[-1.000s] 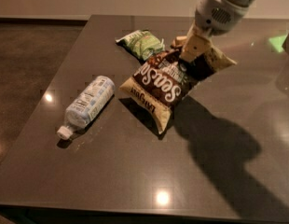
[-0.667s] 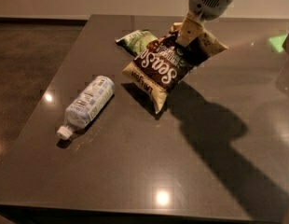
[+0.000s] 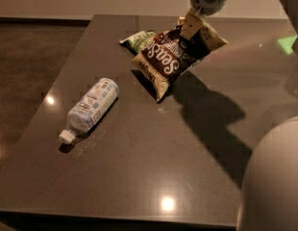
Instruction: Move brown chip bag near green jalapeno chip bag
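Note:
The brown chip bag [image 3: 170, 57] is large, dark brown with cream edges and white "Sea Salt" lettering. It hangs tilted, its lower corner at or just above the table. My gripper [image 3: 191, 27] is shut on its upper part, over the back middle of the table. The green jalapeno chip bag [image 3: 138, 40] is small, green and white, and lies on the table right behind and left of the brown bag, partly hidden by it.
A clear plastic bottle [image 3: 89, 107] with a pale label lies on its side at the left of the dark table [image 3: 139, 177]. A rounded grey part of the robot [image 3: 276, 182] fills the lower right corner.
The gripper has carried the brown bag back and a little left, so it now overlaps the green bag. The bottle has not moved.

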Controlling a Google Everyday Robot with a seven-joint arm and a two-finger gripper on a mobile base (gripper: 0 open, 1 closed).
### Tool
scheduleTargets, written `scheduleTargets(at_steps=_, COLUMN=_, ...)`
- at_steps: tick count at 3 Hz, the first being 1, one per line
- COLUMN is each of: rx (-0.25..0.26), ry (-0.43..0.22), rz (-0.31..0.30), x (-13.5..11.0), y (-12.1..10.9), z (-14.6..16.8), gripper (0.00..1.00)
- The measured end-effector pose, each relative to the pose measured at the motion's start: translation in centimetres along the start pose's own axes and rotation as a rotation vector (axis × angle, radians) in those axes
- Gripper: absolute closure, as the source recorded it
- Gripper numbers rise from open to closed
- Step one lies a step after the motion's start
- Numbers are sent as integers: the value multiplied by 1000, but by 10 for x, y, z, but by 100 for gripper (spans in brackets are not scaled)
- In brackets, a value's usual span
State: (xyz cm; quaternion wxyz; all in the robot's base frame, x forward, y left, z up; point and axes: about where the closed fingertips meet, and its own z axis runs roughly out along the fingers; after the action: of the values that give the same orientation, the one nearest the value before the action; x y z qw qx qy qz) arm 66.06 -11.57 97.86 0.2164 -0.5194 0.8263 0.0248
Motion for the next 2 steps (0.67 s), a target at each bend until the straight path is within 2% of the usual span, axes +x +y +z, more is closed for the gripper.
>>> scheduleTargets(at_steps=1, rx=16, ry=7, rz=22, x=0, y=-12, z=9, gripper=88)
scheduleTargets(at_steps=2, rx=20, ry=3, rz=23, x=-2, y=-15, z=12, gripper=65)
